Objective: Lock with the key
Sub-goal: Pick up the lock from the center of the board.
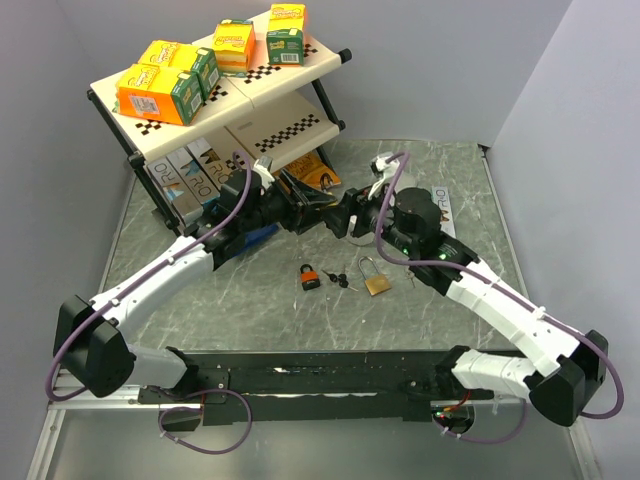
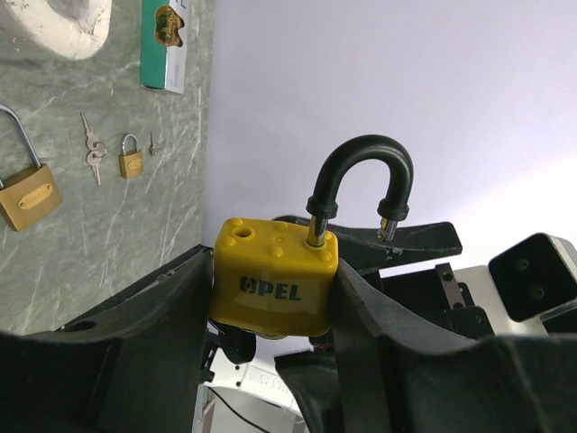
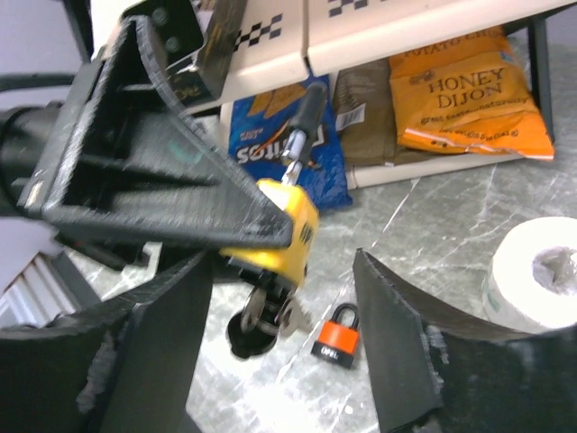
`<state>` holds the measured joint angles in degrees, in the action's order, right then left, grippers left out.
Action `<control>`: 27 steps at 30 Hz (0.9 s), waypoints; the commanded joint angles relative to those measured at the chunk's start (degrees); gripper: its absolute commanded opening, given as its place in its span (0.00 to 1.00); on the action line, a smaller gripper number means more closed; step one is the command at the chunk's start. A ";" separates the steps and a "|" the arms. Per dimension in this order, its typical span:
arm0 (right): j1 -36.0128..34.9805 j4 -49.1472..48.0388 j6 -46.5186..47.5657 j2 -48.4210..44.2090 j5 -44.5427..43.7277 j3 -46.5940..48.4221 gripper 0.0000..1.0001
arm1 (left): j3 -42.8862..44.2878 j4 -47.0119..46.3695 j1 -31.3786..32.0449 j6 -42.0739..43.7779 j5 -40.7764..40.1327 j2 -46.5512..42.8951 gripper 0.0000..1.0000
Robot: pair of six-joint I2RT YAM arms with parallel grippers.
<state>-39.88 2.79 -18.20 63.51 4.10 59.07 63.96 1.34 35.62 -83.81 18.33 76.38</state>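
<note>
Padlock first: the yellow padlock (image 2: 270,284), OPEL on its side, is up off the worktop (image 1: 250,310), pinched by its body between the two fingers of the left hand (image 2: 275,307), which is closed tight on it. Its black shackle (image 2: 361,167) is popped up, one leg in the body and the other leg's tip hanging clear of it. From the right wrist view you can see a key (image 3: 268,316) poking out of the underside of the lock. The right hand (image 3: 283,271) sits just below that with its fingers spread wide on either side of the key, and as far as I can tell it's not gripping anything. Both hands meet in mid-air in front of the shelf rack (image 1: 300,130). Down on the worktop nearer the arm bases there's an orange padlock (image 1: 310,277), a little bunch of loose keys (image 1: 340,280) just beside it, then a bigger brass padlock (image 1: 377,280) with its shackle closed. A white roll (image 3: 532,271) sits off to one side. The rack's bottom level has a blue Doritos bag (image 3: 270,144) and an orange Honey Dijon bag (image 3: 469,90), with orange and green boxes (image 1: 165,85) on the top shelf
</note>
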 commanded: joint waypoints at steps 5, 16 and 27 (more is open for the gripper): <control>-0.29 -5.78 -1.05 3.47 -6.55 2.19 0.64 | 0.20 -5.21 0.16 -4.26 0.92 -1.67 0.13; -1.78 -7.27 1.05 6.37 -6.91 2.54 0.63 | 0.20 -5.48 0.16 -5.13 0.66 -1.58 0.14; -1.78 -6.31 3.08 5.75 -7.44 2.63 0.03 | -0.77 -5.21 -1.16 -4.96 1.10 -2.46 0.25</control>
<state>-42.41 -2.17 -16.47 70.11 -0.10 59.46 62.98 1.10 34.83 -86.17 16.64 76.40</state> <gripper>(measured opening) 0.431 0.544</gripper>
